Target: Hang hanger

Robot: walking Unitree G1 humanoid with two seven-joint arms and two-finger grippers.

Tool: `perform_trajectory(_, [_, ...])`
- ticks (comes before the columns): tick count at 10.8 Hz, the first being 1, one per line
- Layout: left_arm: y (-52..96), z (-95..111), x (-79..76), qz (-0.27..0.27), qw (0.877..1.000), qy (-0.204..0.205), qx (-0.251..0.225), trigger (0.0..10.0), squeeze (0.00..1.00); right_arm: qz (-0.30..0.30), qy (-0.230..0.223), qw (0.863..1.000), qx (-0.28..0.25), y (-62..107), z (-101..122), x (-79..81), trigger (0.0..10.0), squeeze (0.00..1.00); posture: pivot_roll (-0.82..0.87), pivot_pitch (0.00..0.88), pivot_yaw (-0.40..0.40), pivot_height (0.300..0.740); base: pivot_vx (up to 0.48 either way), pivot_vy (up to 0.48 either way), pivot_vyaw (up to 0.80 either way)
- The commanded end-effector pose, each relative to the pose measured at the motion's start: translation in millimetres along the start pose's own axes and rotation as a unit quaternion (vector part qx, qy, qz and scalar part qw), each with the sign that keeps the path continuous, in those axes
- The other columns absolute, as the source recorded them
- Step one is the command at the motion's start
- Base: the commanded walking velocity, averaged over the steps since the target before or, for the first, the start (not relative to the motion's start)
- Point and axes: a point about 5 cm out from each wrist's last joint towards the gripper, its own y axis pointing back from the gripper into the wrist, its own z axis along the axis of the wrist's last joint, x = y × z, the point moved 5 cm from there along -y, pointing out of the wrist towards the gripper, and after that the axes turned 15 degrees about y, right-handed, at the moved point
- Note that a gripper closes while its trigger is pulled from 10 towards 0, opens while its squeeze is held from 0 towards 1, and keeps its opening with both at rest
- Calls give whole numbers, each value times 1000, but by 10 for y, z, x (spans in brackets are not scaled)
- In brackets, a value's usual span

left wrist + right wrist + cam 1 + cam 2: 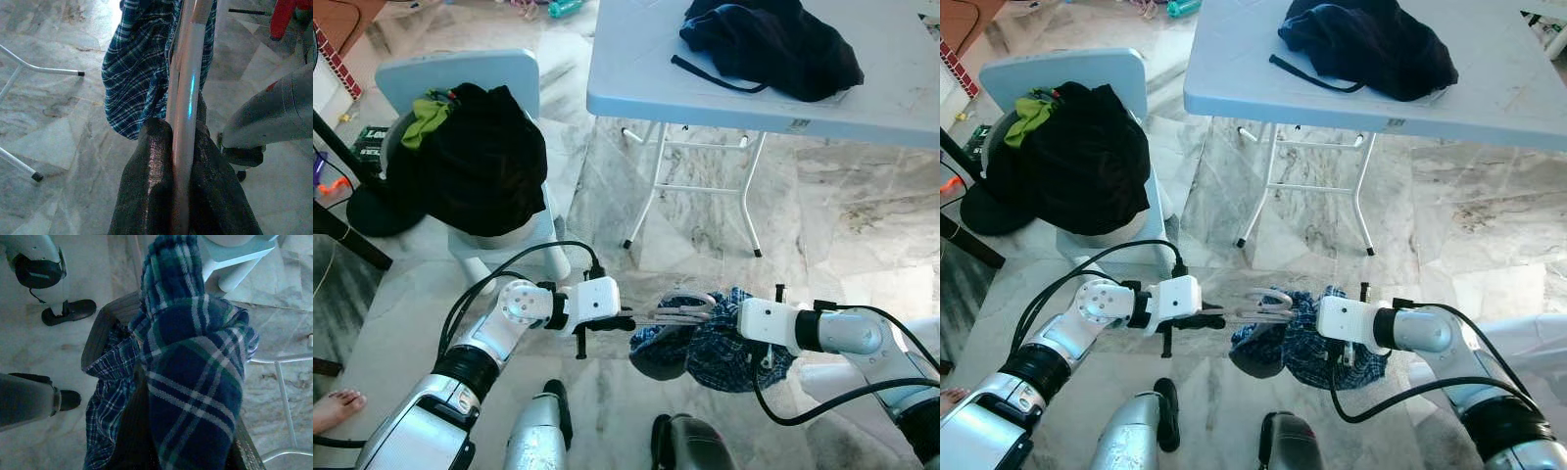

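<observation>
Both grippers meet low in front of the robot, above the marble floor (862, 225). Left gripper (628, 320) points toward the right one, its black fingers (151, 196) pressed together on the pale hanger (677, 313), whose shaft runs between them in the left wrist view. Right gripper (729, 323) is buried in the blue plaid shirt (720, 348); its fingers are wrapped in cloth in the right wrist view, so whether they are apart or together cannot be told. Much of the hanger is hidden: only the pale loop between the two grippers shows, and the rest disappears into the shirt, which bunches and sags below the right gripper.

Beyond the arms stands a white folding table (636, 69) with a dark garment (773, 44) heaped on it, its far edge cut off. To the robot's left a pale chair (460, 73) carries a black pile of clothes (480, 162) with a green piece (426, 117) on top. A person's bare foot (335, 406) shows at the left edge.
</observation>
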Motion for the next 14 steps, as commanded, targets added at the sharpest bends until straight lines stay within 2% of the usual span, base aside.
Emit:
perform_trajectory(1, [-6, -36, 21, 12, 1000, 10, 1, 0, 0, -6, 6, 1000, -8, -6, 41, -16, 10000, 0, -84, 220, -49, 740, 0, 0, 0])
perform_trajectory(3, [-5, -30, 90, 44, 999, 15, -11, 0, 0, -10, 5, 1000, -8, -4, 40, -22, 10000, 0, -84, 220, -49, 740, 0, 0, 0])
perform_trajectory(4, [7, -14, 136, 69, 997, 19, -27, 0, 0, -7, -16, 1000, -21, -9, 64, -29, 10000, 1000, -80, 218, -52, 740, 0, 0, 0])
perform_trajectory(8, [6, 95, 218, 123, 989, 24, -83, 0, 0, -35, -11, 999, -21, 2, 63, -160, 10000, 1000, -78, 219, -54, 740, 0, 0, 0])
perform_trajectory(12, [25, 127, 235, 144, 984, 24, -103, 0, 0, -65, 1, 998, 10, 81, -65, -320, 10000, 1000, -74, 227, -57, 740, 0, 0, 0])
perform_trajectory(14, [66, 185, 297, 156, 981, 22, -112, 0, 0, -107, 8, 994, 28, 102, -127, -480, 10000, 1000, -70, 219, -56, 740, 0, 0, 0])
